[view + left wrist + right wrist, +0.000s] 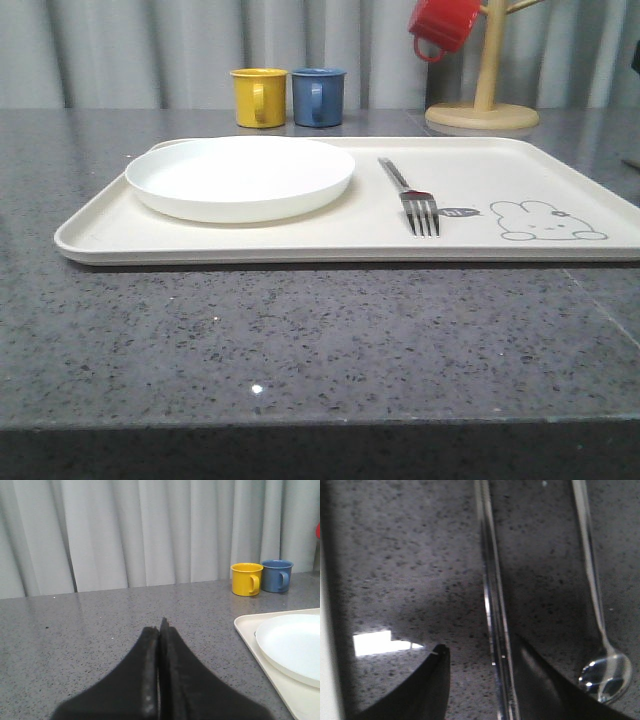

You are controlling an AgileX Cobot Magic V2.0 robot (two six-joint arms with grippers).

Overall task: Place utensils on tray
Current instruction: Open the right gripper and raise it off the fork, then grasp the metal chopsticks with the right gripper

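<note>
Jaws of the right gripper (pixel 480 655) stand wide apart and empty above the dark speckled worktop (pixel 410 555), and the chopsticks (pixel 492 610) lie between them, hard against the right-hand finger and well clear of the other. Their long axis runs straight out ahead of the jaws, along the reach rather than across the gap, so closing would pinch them across their narrow width. Just outside that same finger lies the spoon (pixel 600 645), parallel to the chopsticks, its bowl beside the fingertip and its handle pointing away ahead. By my reading the right arm is the nearer one for both pieces, and the chopsticks are the likelier next pick; the pair sits off-centre, so a small sideways shift looks needed first.

On the left gripper (pixel 160 630) the jaws are pressed together on nothing, facing bare worktop with the tray (pixel 250 630) off to one side.

On the tray the plate (pixel 240 175) and the fork (pixel 410 195) already lie side by side.
</note>
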